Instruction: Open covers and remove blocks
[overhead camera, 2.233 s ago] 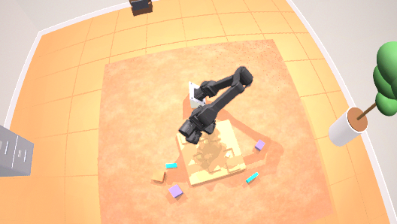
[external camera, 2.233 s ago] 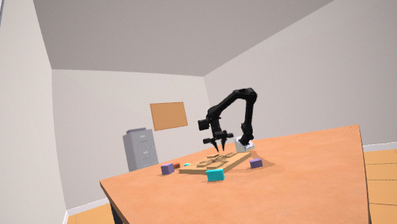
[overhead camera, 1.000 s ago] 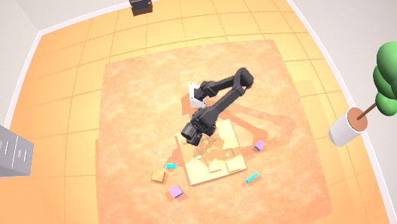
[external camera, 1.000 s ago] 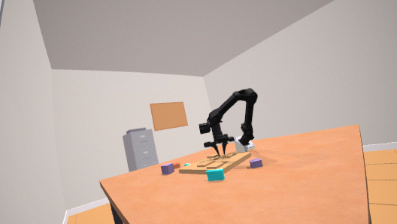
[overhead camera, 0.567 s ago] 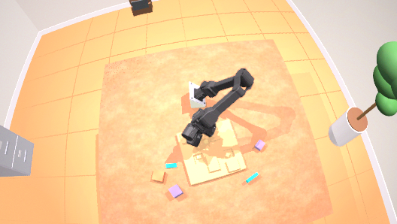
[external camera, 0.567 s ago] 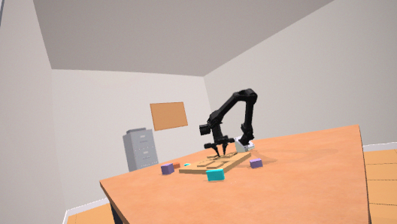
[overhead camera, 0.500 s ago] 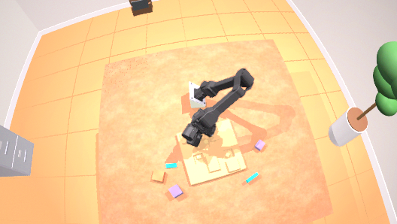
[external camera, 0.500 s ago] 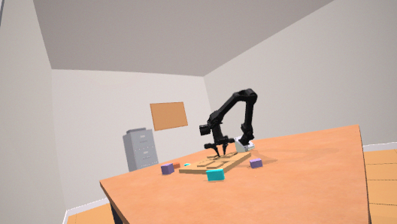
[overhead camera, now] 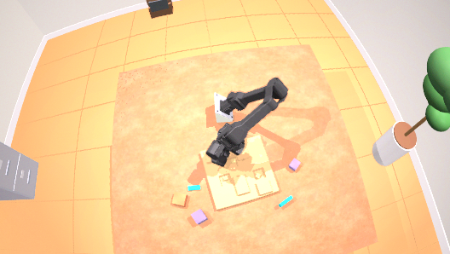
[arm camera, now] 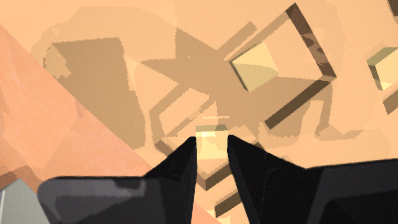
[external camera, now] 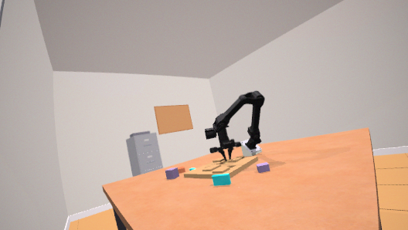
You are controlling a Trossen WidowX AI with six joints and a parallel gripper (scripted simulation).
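Note:
My gripper [external camera: 228,160] [arm camera: 211,142] points down over the pale wooden puzzle board [overhead camera: 218,200] [external camera: 197,176] and is shut on a small pale knob [arm camera: 212,146] of a cover. The arm hides the fingers in the top view. Another cover [arm camera: 297,57] with a pale knob [arm camera: 254,68] lies beyond the fingers. Two flat covers [overhead camera: 242,187] [overhead camera: 264,187] show near the board's far edge from the base. Off the board lie two purple blocks [overhead camera: 199,216] [overhead camera: 294,164] [external camera: 171,173] [external camera: 263,167], two cyan blocks [overhead camera: 194,187] [overhead camera: 285,201] [external camera: 221,179] [external camera: 192,169] and an orange block [overhead camera: 179,199] [external camera: 181,170]. Shadows blur the wells.
The arm's white base plate [overhead camera: 223,116] [external camera: 250,149] stands behind the board on the table [overhead camera: 153,128] [external camera: 301,193]. A grey cabinet [overhead camera: 17,172] [external camera: 147,154] and a potted plant [overhead camera: 388,149] stand off the table.

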